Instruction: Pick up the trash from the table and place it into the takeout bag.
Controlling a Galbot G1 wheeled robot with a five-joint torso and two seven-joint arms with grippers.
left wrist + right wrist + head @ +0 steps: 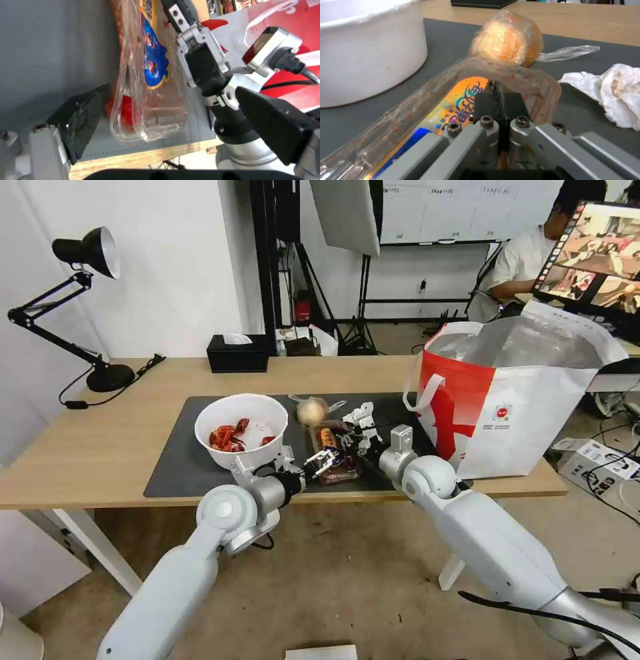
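Note:
On the dark mat [180,460] of the table [87,447] lies the trash. A white bowl [241,428] [366,50] holds red crayfish shells. To its right lie a clear-wrapped tan lump [311,411] [506,42] and a crumpled tissue [359,415] [616,92]. Near the front edge is a clear plastic tray [333,453] [150,75] [450,100] with an orange-and-blue label. My right gripper [348,441] [495,97] is shut on the tray's rim. My left gripper [321,461] [168,91] is open, its pads either side of the tray's near end. The red-and-white takeout bag [513,400] stands open at the right.
A black tissue box [237,353] sits at the table's back edge and a black desk lamp [87,253] at the far left. The table's front edge [140,157] runs just in front of the tray. A person sits at a desk with a monitor [600,253] beyond the bag.

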